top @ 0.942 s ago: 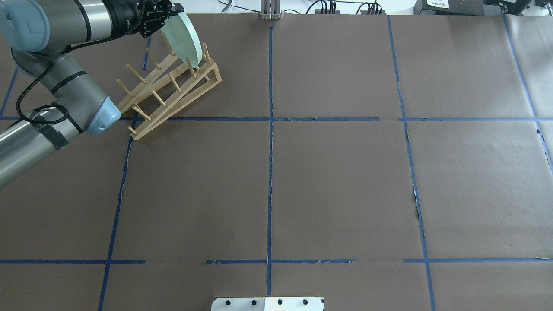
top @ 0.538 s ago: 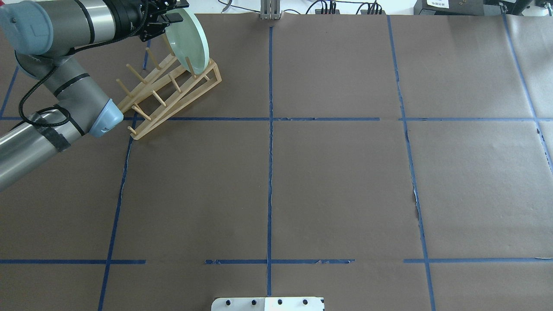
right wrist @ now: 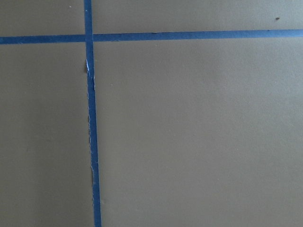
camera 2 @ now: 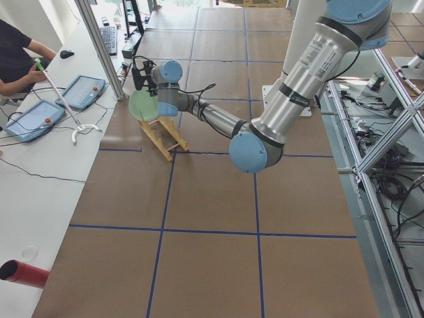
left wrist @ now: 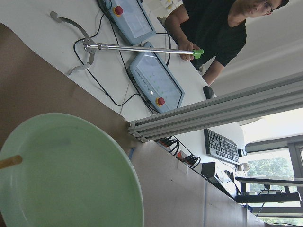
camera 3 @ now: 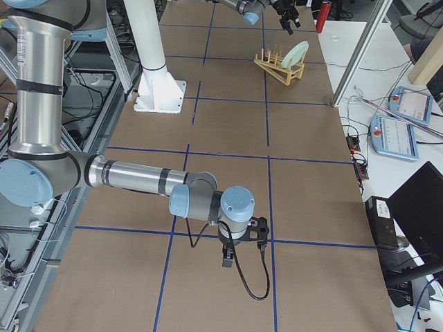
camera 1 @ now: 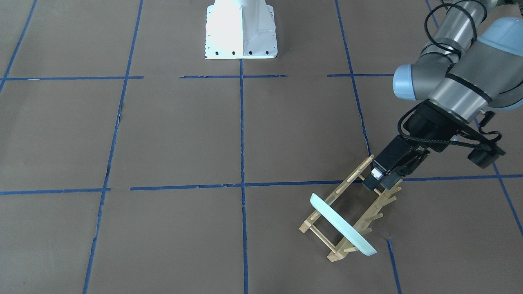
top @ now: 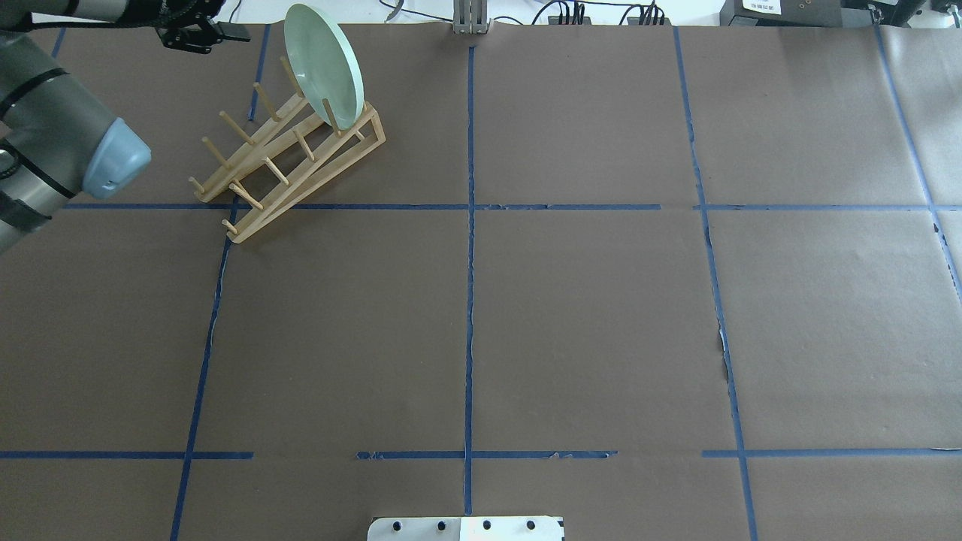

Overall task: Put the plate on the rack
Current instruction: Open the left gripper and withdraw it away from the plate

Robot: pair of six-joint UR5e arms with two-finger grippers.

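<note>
Retreat step: plate (top: 323, 64) stands in far-end slot of rack (top: 293, 169), left gripper (camera 1: 384, 179) empty, jaws apart.
Pull straight away from pegs (top: 242, 129), don't nudge leaning plate; right gripper (camera 3: 227, 256): can't tell.

Plate (top: 323, 64) plain pale mint-green. Rack (top: 289, 161) light natural wood. Desk (top: 601, 315) brown paper, blue tape grid. Left pincer (top: 203, 34) black, upper left of the overhead frame. Arm (top: 45, 120) silver-grey, pale blue joint caps.

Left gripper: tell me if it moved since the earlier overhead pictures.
Yes. The left gripper drew back toward the view's left, away from the plate on the rack.
</note>
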